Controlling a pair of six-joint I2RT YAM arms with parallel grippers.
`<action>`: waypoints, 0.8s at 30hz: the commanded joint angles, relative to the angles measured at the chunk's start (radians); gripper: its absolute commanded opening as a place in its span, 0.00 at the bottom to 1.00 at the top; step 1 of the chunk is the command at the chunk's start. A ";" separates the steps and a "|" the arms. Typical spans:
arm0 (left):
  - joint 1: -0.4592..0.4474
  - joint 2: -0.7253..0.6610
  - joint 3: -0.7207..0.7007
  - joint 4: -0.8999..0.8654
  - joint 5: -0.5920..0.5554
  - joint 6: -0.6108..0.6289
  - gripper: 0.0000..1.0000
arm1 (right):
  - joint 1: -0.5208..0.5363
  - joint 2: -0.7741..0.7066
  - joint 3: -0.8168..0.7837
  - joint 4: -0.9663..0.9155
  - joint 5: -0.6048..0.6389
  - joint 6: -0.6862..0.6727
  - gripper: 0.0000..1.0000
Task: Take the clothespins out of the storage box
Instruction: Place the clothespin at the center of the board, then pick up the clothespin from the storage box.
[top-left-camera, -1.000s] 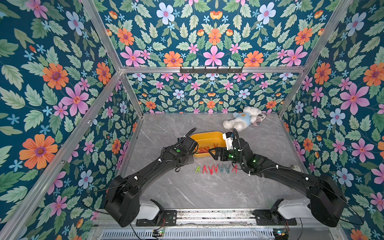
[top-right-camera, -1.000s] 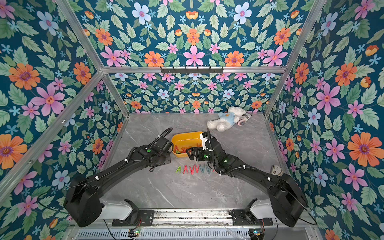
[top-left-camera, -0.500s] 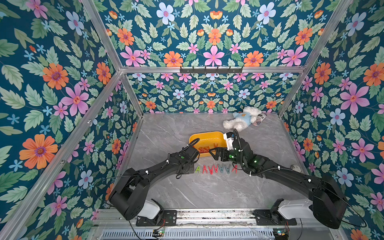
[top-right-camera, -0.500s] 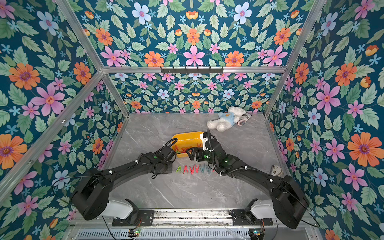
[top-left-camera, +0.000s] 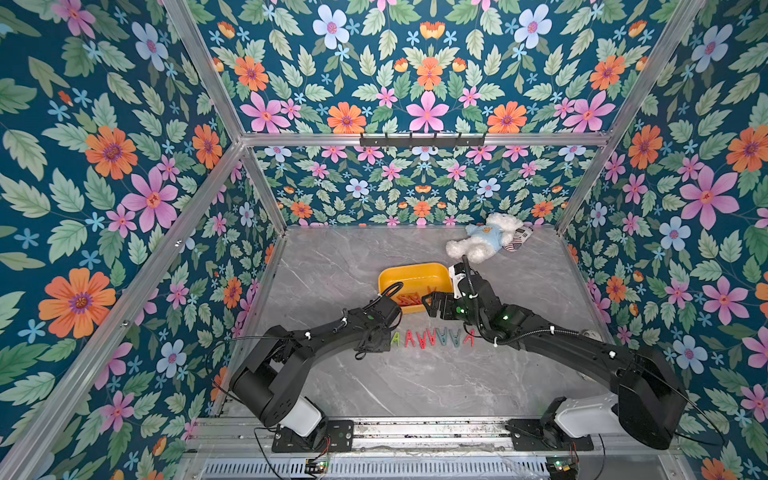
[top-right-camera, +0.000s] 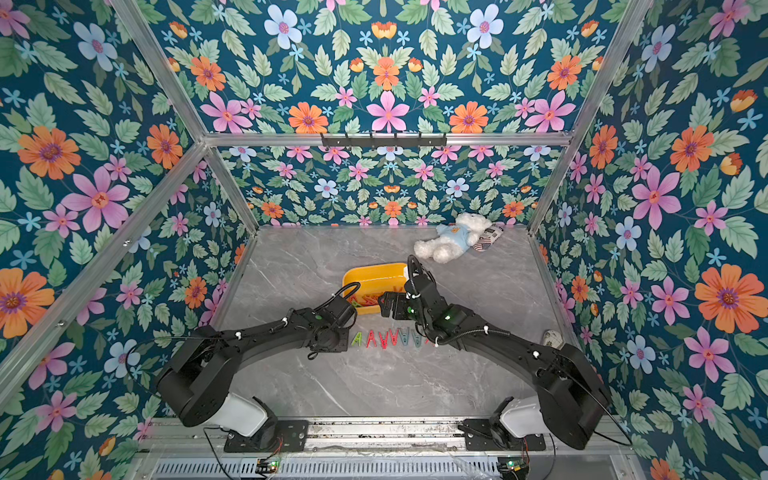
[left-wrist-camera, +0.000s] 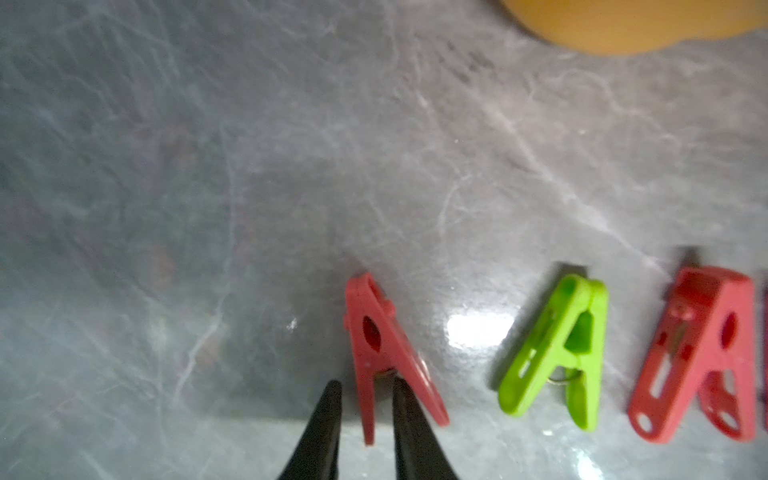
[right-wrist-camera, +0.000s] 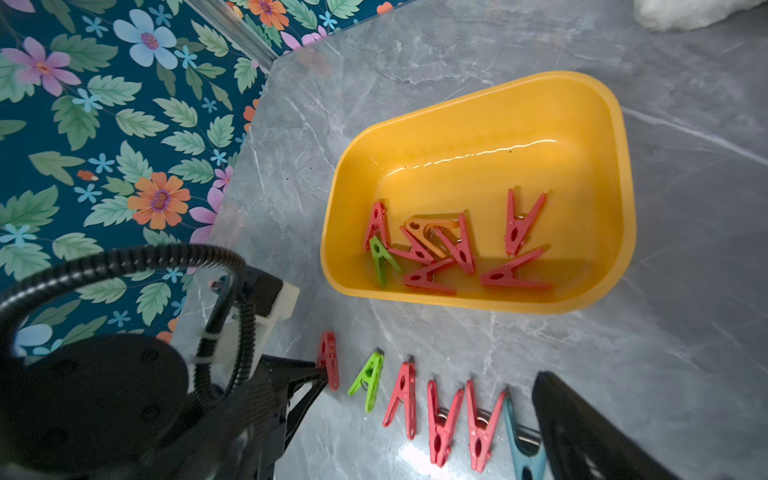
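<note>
We take the yellow storage box (right-wrist-camera: 478, 95) as our landmark. It sits on the grey marbled counter (top-left-camera: 332, 266). Inside it, bunched against the wall nearest the robot, we see a loose heap of clothespins (right-wrist-camera: 436, 249): mostly red, with one green and one orange.

Just outside that near wall, more clothespins lie flat on the counter in a row (top-left-camera: 432, 337) running along the box's long side. They are apart from the box and are mostly red, with some green and grey-blue.

The left gripper (left-wrist-camera: 365, 390) is down at the end of the row that lies off the box's left corner. Its jaws stand slightly apart, straddling one leg of the end red clothespin (left-wrist-camera: 374, 345). The wrist view shows a gap beside that leg, so we read it as loosened and not pinching. A green clothespin (left-wrist-camera: 557, 353) lies next along the row, not touching the red one.

The right gripper (top-left-camera: 432, 305) hangs over the box's near rim with its jaws wide and nothing between them.

A white plush bear (top-left-camera: 484, 241) lies beyond the box's far right corner, well apart from it.
</note>
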 joint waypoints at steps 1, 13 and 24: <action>0.000 -0.015 0.007 -0.012 -0.023 0.001 0.34 | 0.001 0.057 0.068 -0.087 0.080 -0.015 0.99; 0.014 -0.124 0.114 -0.065 -0.112 -0.029 0.83 | -0.078 0.321 0.313 -0.243 0.052 -0.033 0.55; 0.081 -0.140 0.216 0.044 -0.051 -0.027 1.00 | -0.133 0.537 0.503 -0.354 0.021 -0.081 0.40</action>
